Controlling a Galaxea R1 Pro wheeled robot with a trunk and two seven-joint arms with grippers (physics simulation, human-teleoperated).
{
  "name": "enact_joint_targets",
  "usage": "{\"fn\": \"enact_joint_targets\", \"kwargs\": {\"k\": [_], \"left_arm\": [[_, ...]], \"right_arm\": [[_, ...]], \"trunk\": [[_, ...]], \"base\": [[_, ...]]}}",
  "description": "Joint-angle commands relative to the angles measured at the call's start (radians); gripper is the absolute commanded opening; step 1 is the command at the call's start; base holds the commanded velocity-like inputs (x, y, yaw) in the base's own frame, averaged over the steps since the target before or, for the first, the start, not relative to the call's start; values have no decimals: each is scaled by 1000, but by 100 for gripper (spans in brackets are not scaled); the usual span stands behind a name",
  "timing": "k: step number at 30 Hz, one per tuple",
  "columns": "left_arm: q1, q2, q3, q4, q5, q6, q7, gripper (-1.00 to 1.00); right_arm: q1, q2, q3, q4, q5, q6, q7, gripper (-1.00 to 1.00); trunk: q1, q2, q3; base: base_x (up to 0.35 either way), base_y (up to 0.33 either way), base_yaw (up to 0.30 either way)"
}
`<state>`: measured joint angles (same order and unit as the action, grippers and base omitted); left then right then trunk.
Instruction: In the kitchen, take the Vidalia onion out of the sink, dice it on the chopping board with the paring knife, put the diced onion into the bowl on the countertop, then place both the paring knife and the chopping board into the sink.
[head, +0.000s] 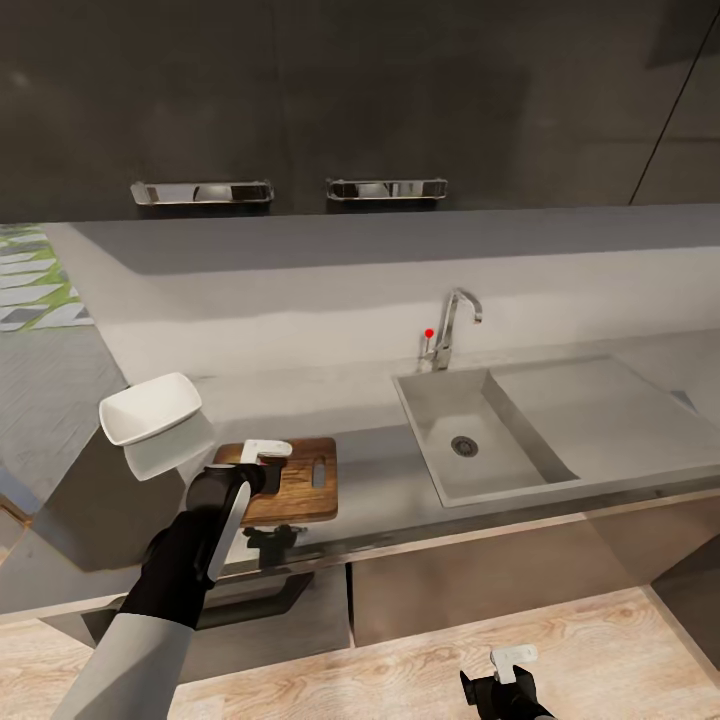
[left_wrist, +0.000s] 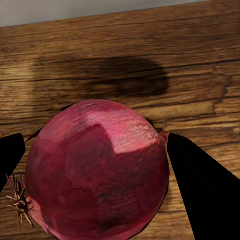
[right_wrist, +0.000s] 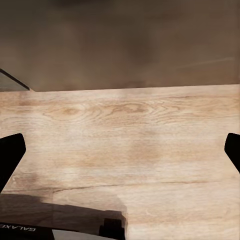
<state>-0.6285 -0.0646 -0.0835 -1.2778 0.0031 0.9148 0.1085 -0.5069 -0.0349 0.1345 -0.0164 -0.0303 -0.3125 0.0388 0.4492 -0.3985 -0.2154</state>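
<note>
Onion (left_wrist: 97, 170) was seen right up against the left wrist camera, pinched between the two dark fingers (left_wrist: 202, 192) of the left end effector (head: 266, 462), with the wood grain of the chopping board (head: 305, 478) directly beneath and a shadow cast on it. Whether the bulb was resting on the board or held just above could not be told.

In the head view the left end effector was positioned over the board's left half, on the tabletop (head: 370, 480) between the white bowl (head: 152, 408) and the sink (head: 470, 445). The sink basin was seen empty, drain exposed.

Right end effector (head: 512, 672) was held low over the wooden floor (right_wrist: 125, 145), well apart from the tabletop, fingers spread, nothing between them.

Paring knife could not be made out in any view.

Step judged: onion transfer from sink to board, at the set-down stage. Next move would call for releasing the onion so it sits stable on the board, then locating and gripping the knife; a round bulb is likely to roll on release.
</note>
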Motion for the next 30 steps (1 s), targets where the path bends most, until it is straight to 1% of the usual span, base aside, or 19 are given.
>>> {"fn": "enact_joint_targets", "kwargs": {"k": [1, 6, 18, 30], "left_arm": [[0, 0, -1, 3, 2, 4, 4, -100], [0, 0, -1, 3, 2, 4, 4, -100], [0, 0, -1, 3, 0, 4, 4, -100], [0, 0, -1, 10, 0, 4, 4, -100]], "right_arm": [[-1, 0, 5, 1, -3, -4, 3, 100], [-1, 0, 5, 1, -3, -4, 3, 100], [-1, 0, 5, 1, -3, -4, 3, 100], [-1, 0, 5, 1, -3, -4, 3, 100]], "trunk": [[1, -1, -2], [1, -1, 0], [1, -1, 17], [1, -1, 19]], "base": [[0, 0, 0], [0, 0, 0], [0, 0, 0], [0, 0, 0]]}}
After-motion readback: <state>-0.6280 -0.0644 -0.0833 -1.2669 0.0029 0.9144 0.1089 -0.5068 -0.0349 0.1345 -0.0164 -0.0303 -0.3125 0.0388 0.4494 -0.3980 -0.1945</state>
